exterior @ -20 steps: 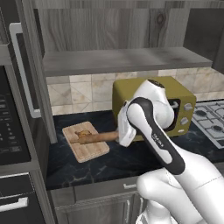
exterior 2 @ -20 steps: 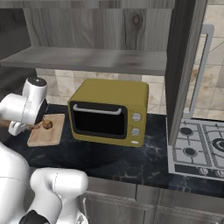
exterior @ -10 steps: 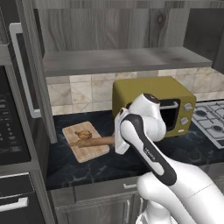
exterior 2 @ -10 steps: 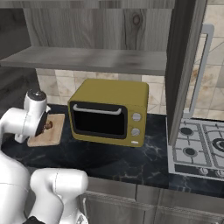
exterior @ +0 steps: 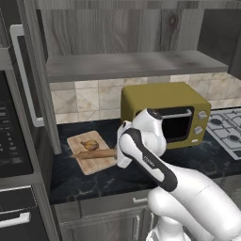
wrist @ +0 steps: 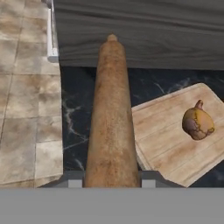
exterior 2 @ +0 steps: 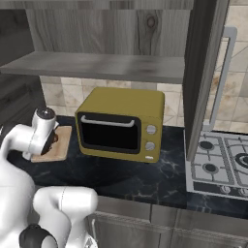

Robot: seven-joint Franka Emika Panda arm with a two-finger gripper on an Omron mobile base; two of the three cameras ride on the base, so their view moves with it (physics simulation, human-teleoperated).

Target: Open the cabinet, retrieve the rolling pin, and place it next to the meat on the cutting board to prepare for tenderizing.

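Pinching rolling pin (wrist: 111, 113), tool (wrist: 111, 180) above cutting board (exterior: 92, 153) (meat (wrist: 197, 123) beside).

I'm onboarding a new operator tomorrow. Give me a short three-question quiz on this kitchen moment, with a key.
1. True or false: the rolling pin lies free on the cutting board, with nothing holding it.
2. Multiple choice: what stands on the counter just right of the cutting board in the left base view? A) a kettle B) a mustard-yellow toaster oven C) a sink
3. Fill in: the meat sits on the ____.

Key:
1. False. The gripper holds the rolling pin at one end, over the board's near edge.
2. B
3. cutting board
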